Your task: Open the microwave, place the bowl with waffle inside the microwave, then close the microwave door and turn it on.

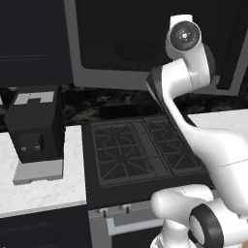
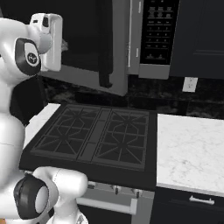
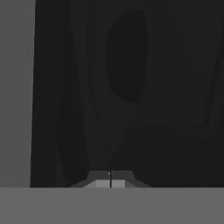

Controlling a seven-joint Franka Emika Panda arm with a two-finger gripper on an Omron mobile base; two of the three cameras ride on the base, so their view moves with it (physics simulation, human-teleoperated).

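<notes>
Microwave point(image 2: 144, 39) mounted above stove point(image 1: 140, 150), keypad strip on its right side. Door point(image 2: 94, 65) seen swung partly open toward arm, slim dark handle point(image 2: 105, 48) along its free edge, gap visible between door and keypad. Gripper point(image 3: 110, 179) raised up against door's dark glass; fingers pressed together, nothing held between them. Coffee machine point(image 1: 36, 128) stood on marble counter point(image 1: 43, 189) left of stove. Outlet point(image 2: 190, 84) seen on wall below cabinet.

The microwave point(image 2: 131, 39) hangs above the stove point(image 1: 140, 150) — coffee machine point(image 1: 36, 126) to its left.
</notes>
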